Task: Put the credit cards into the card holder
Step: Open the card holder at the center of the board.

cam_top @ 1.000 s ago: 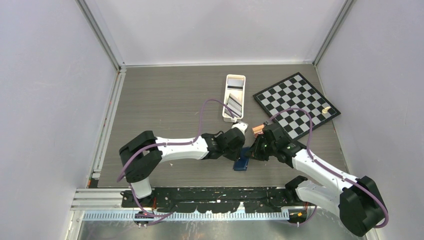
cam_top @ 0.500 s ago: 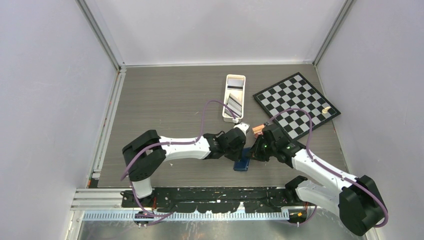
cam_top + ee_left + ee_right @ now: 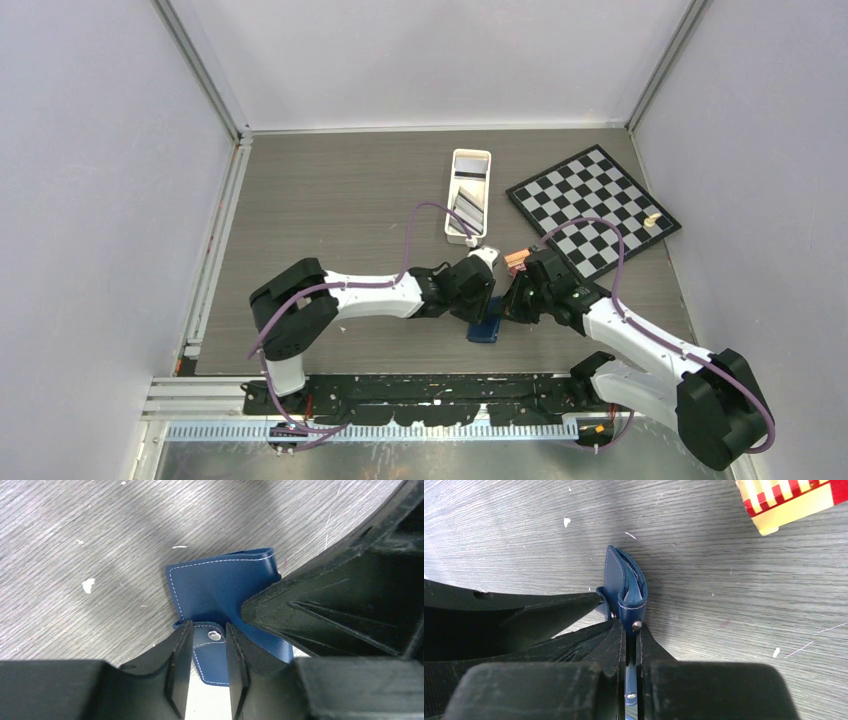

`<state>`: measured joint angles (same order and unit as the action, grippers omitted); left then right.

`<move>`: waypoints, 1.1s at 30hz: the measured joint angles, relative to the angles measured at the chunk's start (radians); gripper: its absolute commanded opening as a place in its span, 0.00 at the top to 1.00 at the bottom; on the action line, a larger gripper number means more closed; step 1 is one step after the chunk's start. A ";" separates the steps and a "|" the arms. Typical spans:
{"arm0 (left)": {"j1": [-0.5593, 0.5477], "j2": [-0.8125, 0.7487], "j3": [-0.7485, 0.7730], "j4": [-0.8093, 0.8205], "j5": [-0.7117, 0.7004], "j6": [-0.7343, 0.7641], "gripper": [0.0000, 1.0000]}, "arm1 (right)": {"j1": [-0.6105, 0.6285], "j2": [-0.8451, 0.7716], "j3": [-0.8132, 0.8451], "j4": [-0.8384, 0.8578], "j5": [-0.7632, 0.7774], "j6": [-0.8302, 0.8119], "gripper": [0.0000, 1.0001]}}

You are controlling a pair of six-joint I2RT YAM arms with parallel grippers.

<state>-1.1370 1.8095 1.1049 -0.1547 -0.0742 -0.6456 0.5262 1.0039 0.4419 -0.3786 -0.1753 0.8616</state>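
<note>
Two arms angled inward, right gripper pinching card holder, left gripper narrow astride its tab, grip unclear

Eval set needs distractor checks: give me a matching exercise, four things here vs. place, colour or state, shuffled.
1 card holder
2 white tray
3 chessboard
4 small pack

A far right of the table
B cards lying in it
C pinched by the right gripper
D red and cream stripes

Pairs: 1-C, 2-B, 3-A, 4-D
</note>
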 measured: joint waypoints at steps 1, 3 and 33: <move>0.000 0.000 0.000 0.000 0.000 0.000 0.63 | 0.000 0.000 0.000 0.000 0.000 0.000 0.99; 0.002 0.001 -0.002 0.000 0.003 0.000 0.61 | 0.000 0.000 0.000 -0.001 0.002 0.000 0.99; -0.024 0.004 -0.018 0.038 -0.039 0.034 0.82 | 0.000 0.034 -0.001 0.006 0.008 0.000 0.99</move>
<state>-1.1610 1.8133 1.0874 -0.1165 -0.1127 -0.6113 0.5262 1.0374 0.4412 -0.3721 -0.1669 0.8619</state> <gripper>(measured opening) 0.220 0.076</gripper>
